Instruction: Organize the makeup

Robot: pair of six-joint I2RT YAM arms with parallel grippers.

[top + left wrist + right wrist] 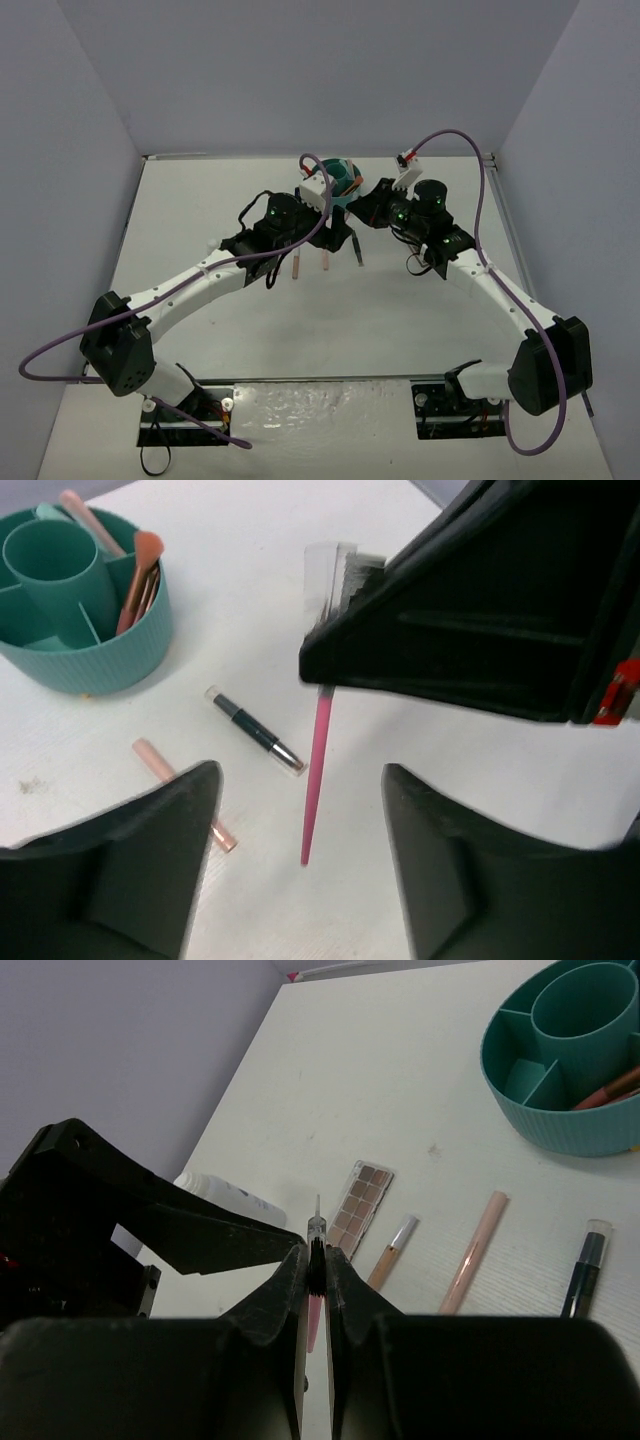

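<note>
Clamping a thin pink stick [318,750] near its bristled, clear-capped top end, the right gripper [315,1260] has both fingers pressed tight against it. The stick hangs steeply below the gripper, its pointed lower end toward the desk [400,330]; whether the tip touches the surface cannot be told. The left gripper [300,775] sits just opposite, released, its fingers spread wide with the stick's lower end showing in the gap and neither finger touching it.

On the desk beside the right gripper lie an eyeshadow palette [360,1200] and, just left of it, a white bottle [225,1195] on its side. Next to the palette come an orange stick [392,1250], a pale pink stick [475,1250] and a dark stick [583,1270], side by side but apart.

Beyond them, near the middle of the desk's far edge, stands the teal divided cup [90,650], an orange-tipped brush [140,580] leaning in one of its outer compartments.
</note>
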